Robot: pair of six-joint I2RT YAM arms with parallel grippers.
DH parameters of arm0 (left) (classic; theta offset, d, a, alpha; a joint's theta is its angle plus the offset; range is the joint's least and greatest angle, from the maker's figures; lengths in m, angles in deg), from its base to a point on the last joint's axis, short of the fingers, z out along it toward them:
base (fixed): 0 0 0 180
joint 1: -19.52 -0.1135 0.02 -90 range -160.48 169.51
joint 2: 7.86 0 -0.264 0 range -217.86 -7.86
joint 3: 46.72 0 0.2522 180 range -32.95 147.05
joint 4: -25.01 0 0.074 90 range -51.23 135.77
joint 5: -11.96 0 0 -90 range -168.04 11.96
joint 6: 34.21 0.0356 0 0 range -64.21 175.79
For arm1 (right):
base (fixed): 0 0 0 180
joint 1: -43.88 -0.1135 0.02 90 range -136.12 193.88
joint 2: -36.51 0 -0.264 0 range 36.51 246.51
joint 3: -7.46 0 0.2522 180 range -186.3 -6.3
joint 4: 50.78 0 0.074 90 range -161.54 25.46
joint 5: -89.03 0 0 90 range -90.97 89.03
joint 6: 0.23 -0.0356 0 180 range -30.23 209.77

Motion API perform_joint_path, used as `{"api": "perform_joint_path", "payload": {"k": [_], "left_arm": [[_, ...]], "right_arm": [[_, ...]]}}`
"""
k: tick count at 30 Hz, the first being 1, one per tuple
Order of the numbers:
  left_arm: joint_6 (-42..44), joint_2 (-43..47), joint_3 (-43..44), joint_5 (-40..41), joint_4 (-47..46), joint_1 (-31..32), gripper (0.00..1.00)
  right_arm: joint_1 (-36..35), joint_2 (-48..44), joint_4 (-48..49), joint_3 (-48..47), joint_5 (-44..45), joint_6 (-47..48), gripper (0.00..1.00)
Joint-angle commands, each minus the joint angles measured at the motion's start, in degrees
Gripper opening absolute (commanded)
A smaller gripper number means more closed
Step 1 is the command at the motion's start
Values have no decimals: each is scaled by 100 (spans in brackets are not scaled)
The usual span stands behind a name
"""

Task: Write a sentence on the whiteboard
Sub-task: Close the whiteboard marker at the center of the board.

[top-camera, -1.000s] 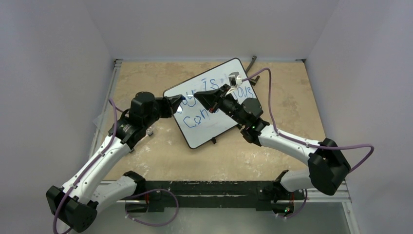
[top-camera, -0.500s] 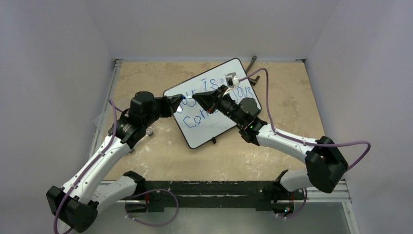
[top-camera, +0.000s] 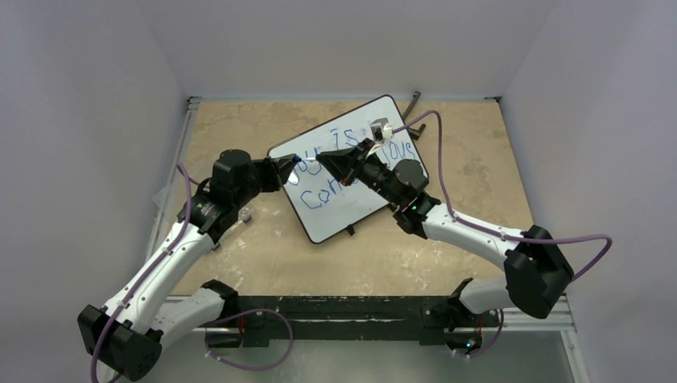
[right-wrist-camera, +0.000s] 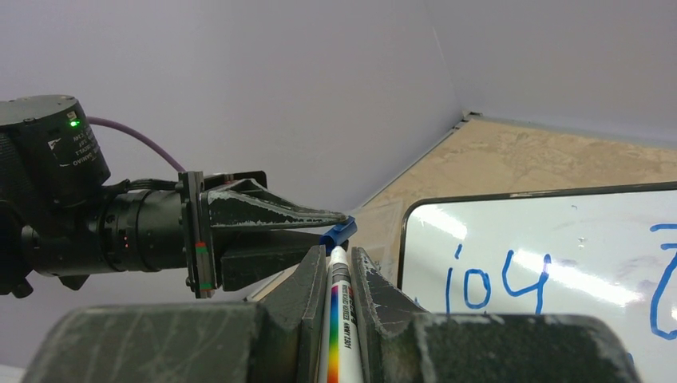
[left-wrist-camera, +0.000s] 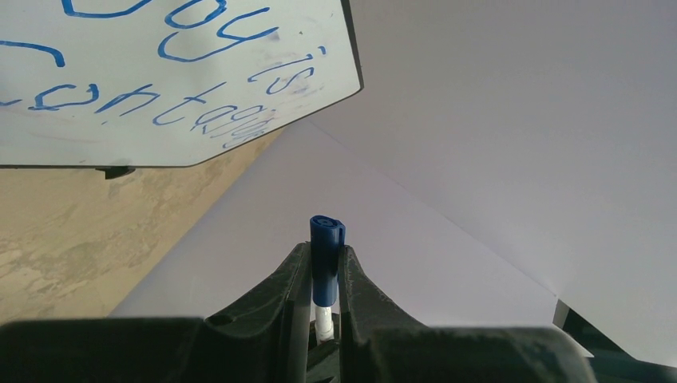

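**Marker tip meets cap above the finished board**

The whiteboard (top-camera: 339,217) lies tilted at the centre of the table in the overhead view. The sentence (top-camera: 317,196) runs across it in blue in two lines, so the writing looks finished and capping looks like the step in hand.

The right gripper (top-camera: 322,159) has its fingers pressed in on a marker (right-wrist-camera: 338,319), a white barrel with a rainbow stripe. Its long axis runs straight out between the fingers, up the middle of the right wrist view. The left gripper (top-camera: 292,166) pinches a small blue cap (left-wrist-camera: 326,254) at its very fingertips. Both grippers meet over the upper left part of the board, well above its surface.

The coming move depends on how these two pieces line up. In the right wrist view the cap sits just above the marker's tip, a little to its right and very near it. I cannot tell whether they touch. The left fingers come in from the left of that frame, lying across the marker's line rather than along it, and the cap shows tilted. Whether its mouth faces the tip is not clear. My judgement is that the axes must be lined up before any push. Both arms are equally near.
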Motion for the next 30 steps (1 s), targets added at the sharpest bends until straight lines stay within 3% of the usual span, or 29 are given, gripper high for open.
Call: {"api": "perform_joint_path", "payload": {"k": [1,30], "left_arm": [[-95,20,-44,-151,-330,-50,0],[-130,-42,-139,-259,-579,-78,0]], "right_arm": [[-53,-13,130,-348,2,66,0],[-141,427,28,-586,168,92,0]]}}
